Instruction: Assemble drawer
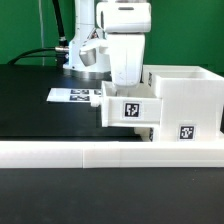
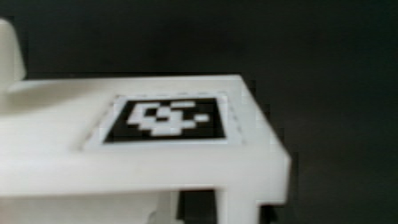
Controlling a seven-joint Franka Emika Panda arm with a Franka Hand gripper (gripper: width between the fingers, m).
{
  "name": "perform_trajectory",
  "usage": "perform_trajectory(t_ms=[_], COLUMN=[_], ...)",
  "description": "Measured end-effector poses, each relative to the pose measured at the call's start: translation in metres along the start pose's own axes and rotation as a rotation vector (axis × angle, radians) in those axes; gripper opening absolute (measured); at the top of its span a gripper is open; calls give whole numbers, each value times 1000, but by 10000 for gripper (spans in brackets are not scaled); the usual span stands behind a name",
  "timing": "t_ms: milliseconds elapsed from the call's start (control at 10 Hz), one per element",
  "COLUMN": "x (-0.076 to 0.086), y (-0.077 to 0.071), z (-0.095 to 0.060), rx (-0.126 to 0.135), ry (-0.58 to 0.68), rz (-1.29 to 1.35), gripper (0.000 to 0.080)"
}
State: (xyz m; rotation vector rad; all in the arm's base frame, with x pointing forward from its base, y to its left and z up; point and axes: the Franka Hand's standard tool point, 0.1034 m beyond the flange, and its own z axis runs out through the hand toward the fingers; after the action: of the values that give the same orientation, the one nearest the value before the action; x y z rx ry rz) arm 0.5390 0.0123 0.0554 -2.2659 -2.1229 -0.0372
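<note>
The drawer's boxy white housing (image 1: pixel 186 98) stands at the exterior view's right, with a tag low on its front. A small white tray (image 1: pixel 128 108) with a tag on its face sticks out of the housing toward the left, off the table. My gripper (image 1: pixel 122 86) comes down from above onto this tray, and its fingers are hidden behind the tray's wall. In the wrist view a white tagged surface of the tray (image 2: pixel 169 118) takes up the lower left of the picture. My gripper (image 2: pixel 233 208) shows only as dark blurred tips either side of a white wall, and seems shut on it.
The long low white rail (image 1: pixel 100 153) runs along the table's near edge. The marker board (image 1: pixel 72 96) lies flat on the black table behind the tray. Black cables and the arm's base (image 1: pixel 80 55) stand at the back left.
</note>
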Motion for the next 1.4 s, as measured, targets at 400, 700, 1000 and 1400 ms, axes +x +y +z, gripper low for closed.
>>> perform_trajectory(t_ms=[400,700,1000,1400], x=[0,0,-1,0], y=[0,-2,-2,0], z=[0,0,1,0], rx=[0,-5,-16,-23], ry=[0,1,3,-2], rz=[1,-3,-25,-34], gripper=[41,41,41,41])
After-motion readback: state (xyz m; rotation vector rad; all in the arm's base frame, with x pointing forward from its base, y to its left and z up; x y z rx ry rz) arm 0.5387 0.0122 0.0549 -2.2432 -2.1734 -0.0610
